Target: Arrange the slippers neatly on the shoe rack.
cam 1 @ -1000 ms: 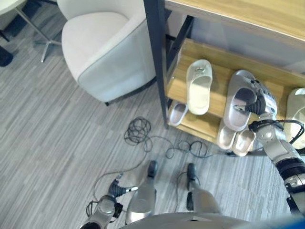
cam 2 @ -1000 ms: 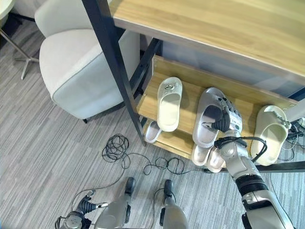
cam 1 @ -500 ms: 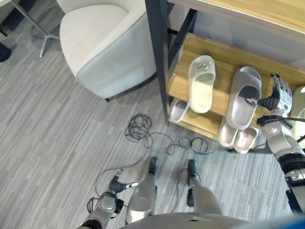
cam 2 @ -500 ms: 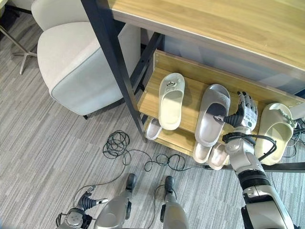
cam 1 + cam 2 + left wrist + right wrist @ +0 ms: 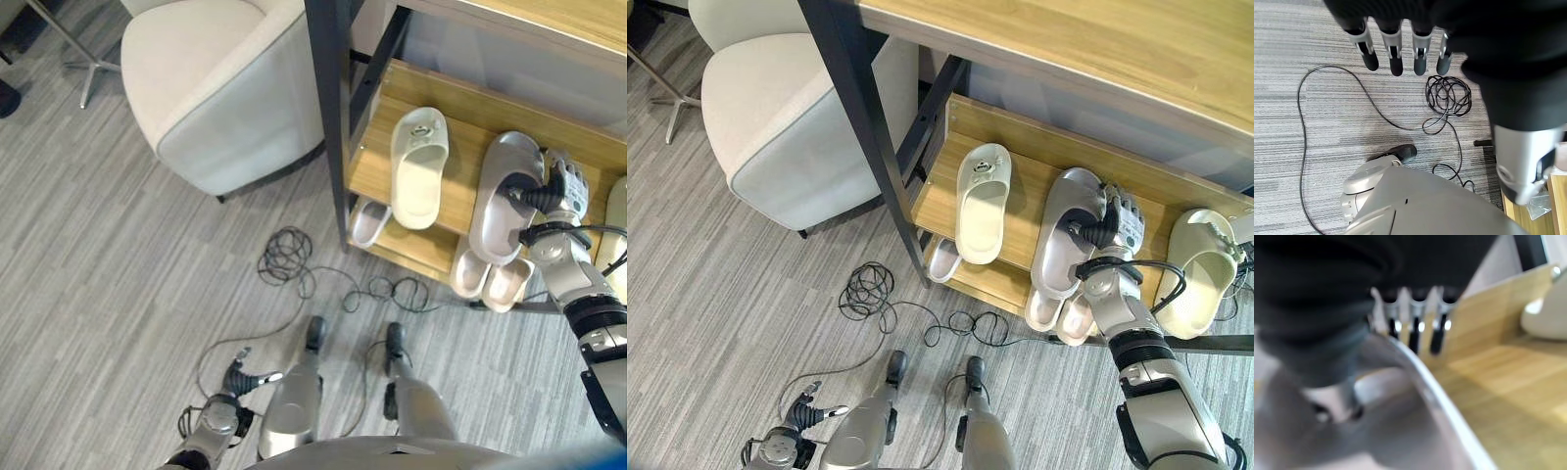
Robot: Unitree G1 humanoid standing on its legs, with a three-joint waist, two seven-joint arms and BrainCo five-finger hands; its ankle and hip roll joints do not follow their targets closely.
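Note:
A grey slipper (image 5: 503, 199) lies toe-in on the shoe rack's upper wooden shelf (image 5: 460, 157), to the right of a white slipper (image 5: 419, 168). My right hand (image 5: 554, 192) is at the grey slipper's right side, thumb inside its opening and fingers (image 5: 1415, 330) over the outside of its rim, closing on the side wall. A cream slipper (image 5: 1200, 262) rests further right on the same shelf. My left hand (image 5: 241, 380) hangs low over the floor, fingers (image 5: 1396, 55) straight.
Three pale slippers sit on the lower shelf: one at the left (image 5: 942, 262) and a pair (image 5: 1058, 313) under the grey one. The rack's dark post (image 5: 333, 117) stands left of the shelves. A white armchair (image 5: 216, 88) is close on the left. A wooden top board (image 5: 1068, 49) overhangs.
Half a second ago my right hand stood open just right of the grey slipper; now it has moved left, with the thumb back inside the slipper. The left hand has stayed put.

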